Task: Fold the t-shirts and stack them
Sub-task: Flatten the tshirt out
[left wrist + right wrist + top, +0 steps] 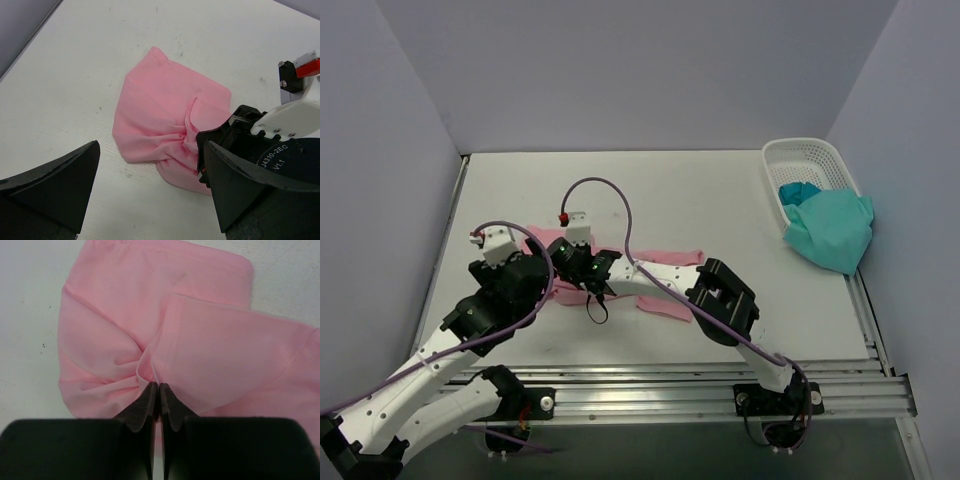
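Pink t-shirt (665, 303) lies crumpled on the white table (700, 195), left of centre, mostly hidden under both arms in the top view. One strip runs right toward the right arm's elbow, and a small bit shows far-left of the wrists.

Right gripper (159, 392) is down on the pink t-shirt. Its fingers are pressed together with a fold of cloth pinched between the tips, and wrinkles fan out from the pinch point on both sides. A hemmed edge runs up from the tips in the right wrist view. The cloth there is bunched up in folds.

Left gripper (151, 145) hangs just left of the right one, above the near edge of the same shirt. Its fingers are spread wide and hold nothing; they don't touch the table.

Teal t-shirt (832, 232) is at the far right, well apart from the arms, draped over the near rim of the white basket (800, 152) and spilling onto the table edge, with a darker teal bunch inside the basket. The basket sits at the far-right corner against the wall.
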Controlling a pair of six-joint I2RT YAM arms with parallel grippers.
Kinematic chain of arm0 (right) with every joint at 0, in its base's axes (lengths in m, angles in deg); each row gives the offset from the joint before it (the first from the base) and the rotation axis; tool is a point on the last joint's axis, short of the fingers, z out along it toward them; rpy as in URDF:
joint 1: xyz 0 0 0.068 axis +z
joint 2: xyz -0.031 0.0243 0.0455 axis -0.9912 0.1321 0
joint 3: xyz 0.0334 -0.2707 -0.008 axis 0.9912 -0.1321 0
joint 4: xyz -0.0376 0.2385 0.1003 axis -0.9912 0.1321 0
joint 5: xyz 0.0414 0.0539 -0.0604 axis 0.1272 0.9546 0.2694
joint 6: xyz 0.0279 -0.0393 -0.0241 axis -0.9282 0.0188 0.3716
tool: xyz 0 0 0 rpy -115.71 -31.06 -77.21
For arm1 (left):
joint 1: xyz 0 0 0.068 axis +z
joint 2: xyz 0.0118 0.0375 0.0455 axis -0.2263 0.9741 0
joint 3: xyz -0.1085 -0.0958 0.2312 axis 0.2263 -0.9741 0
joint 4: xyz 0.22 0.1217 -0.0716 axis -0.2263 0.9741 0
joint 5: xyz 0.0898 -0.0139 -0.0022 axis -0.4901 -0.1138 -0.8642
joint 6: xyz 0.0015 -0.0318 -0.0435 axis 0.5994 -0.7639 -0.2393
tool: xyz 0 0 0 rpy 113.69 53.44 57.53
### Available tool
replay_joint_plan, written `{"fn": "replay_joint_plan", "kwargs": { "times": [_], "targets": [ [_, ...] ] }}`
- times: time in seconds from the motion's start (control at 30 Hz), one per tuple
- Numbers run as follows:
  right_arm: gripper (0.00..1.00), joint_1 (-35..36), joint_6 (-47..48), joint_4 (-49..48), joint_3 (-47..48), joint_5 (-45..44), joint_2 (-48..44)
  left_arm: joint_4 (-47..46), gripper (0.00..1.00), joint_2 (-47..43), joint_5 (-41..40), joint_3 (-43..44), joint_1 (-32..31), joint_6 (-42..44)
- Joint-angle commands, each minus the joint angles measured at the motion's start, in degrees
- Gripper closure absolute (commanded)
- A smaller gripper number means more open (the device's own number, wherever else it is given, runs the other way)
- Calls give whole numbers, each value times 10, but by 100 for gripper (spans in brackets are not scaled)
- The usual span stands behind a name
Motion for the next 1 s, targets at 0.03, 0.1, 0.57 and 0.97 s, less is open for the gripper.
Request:
{"fn": "replay_joint_plan", "kwargs": {
  "times": [0.03,0.1,0.57,0.97],
  "targets": [
    [100,17,-2,31,-34,-19,-18,-80,6,-5,-5,14,2,-19],
    [100,16,-2,24,-47,-34,-30,-80,6,-4,-6,14,2,-20],
    [100,-27,33,104,-180,-278,-382,-129,6,14,41,0,7,6],
    [100,-68,12,134,-280,-305,-483,-163,6,101,151,-46,11,-60]
  ]
}}
